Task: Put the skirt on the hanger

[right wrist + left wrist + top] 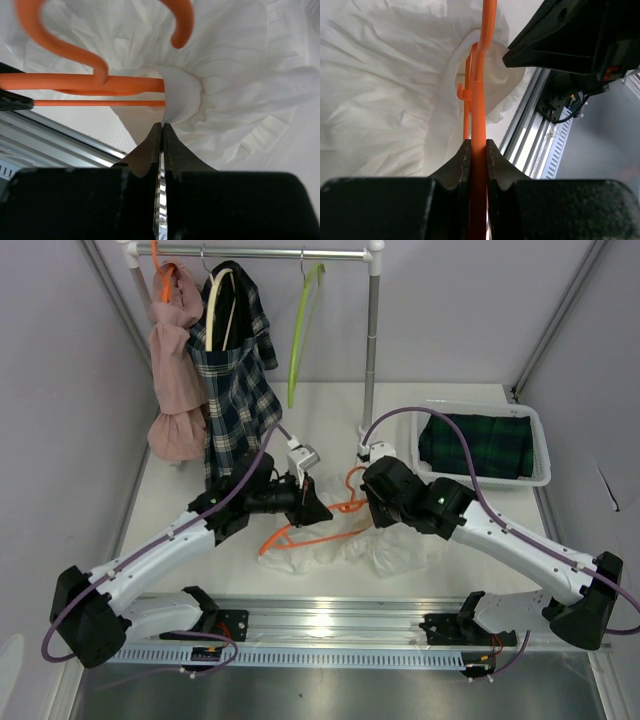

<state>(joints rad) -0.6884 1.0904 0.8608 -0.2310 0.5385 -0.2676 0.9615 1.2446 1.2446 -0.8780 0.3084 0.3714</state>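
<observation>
The white skirt (395,545) lay crumpled on the table (330,420) between the arms, the orange hanger (300,532) poking into it. Overhead hid the jaws. Wrist views showed the left gripper (478,145) clamped on the hanger and the right gripper (162,126) pressed together, probably pinching the skirt edge.

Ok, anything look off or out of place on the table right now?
Nothing damaged or spilled. The white skirt lies crumpled on the table with one arm of the orange hanger inside its waistband; the hook and other arm stick out. Left gripper is shut on the hanger, right gripper pinches the skirt's edge.
</observation>
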